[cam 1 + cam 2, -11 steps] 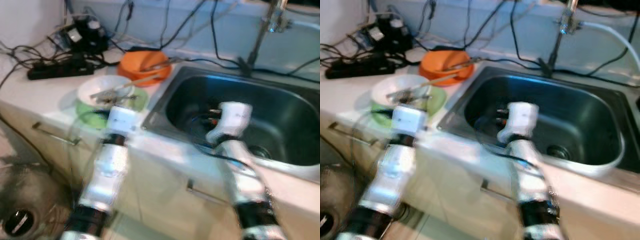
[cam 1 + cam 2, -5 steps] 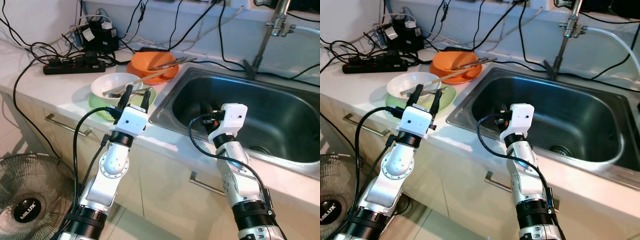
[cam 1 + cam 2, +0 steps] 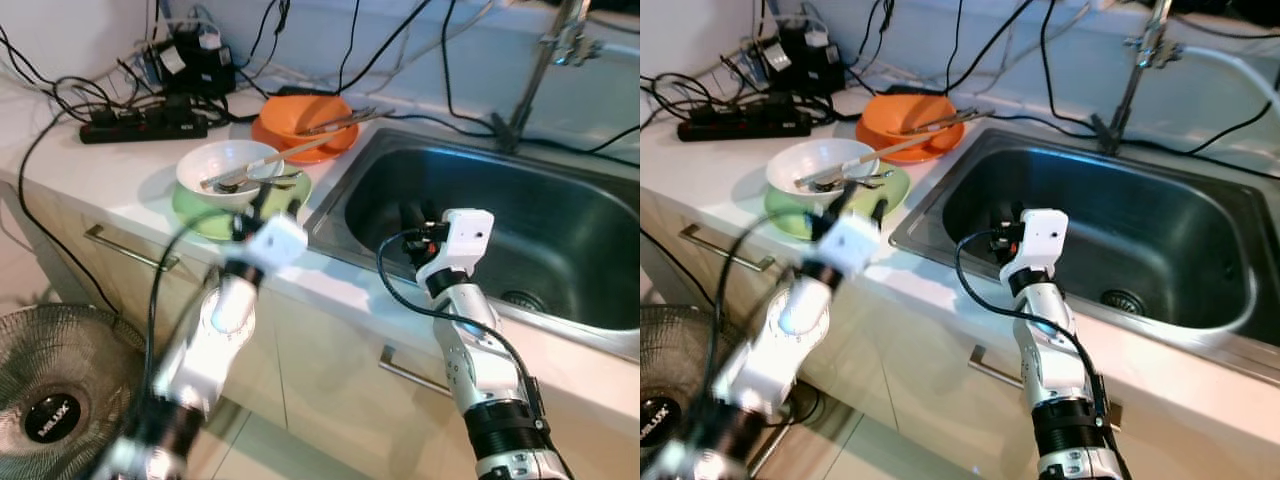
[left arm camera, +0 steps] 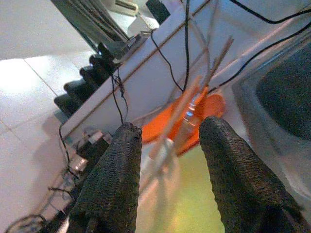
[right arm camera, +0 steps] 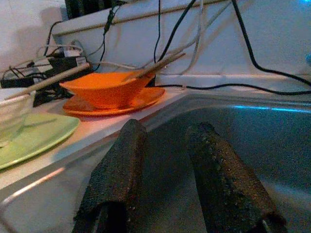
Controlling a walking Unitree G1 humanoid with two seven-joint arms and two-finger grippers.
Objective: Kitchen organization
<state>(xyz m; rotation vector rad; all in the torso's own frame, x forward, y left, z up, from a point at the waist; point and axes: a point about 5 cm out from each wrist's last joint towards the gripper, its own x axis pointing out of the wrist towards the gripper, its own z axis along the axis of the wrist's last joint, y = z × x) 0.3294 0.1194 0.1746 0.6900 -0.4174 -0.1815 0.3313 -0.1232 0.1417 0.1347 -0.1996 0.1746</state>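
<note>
The left claw [image 3: 275, 203], blurred, hovers at the near edge of the green plate [image 3: 205, 220] on the counter [image 3: 120, 170]; its fingers [image 4: 114, 184] are spread and hold nothing. A white bowl [image 3: 225, 170] with cutlery sits on that plate. Behind it, an orange bowl [image 3: 300, 118] on an orange plate [image 5: 114, 104] carries chopsticks [image 3: 345, 120]. The right claw [image 3: 412, 218] is inside the sink [image 3: 560, 200] near its left wall, fingers [image 5: 116, 170] parted and empty. A power strip [image 3: 140, 125] lies at the back, and a fan [image 3: 50, 400] stands on the floor.
</note>
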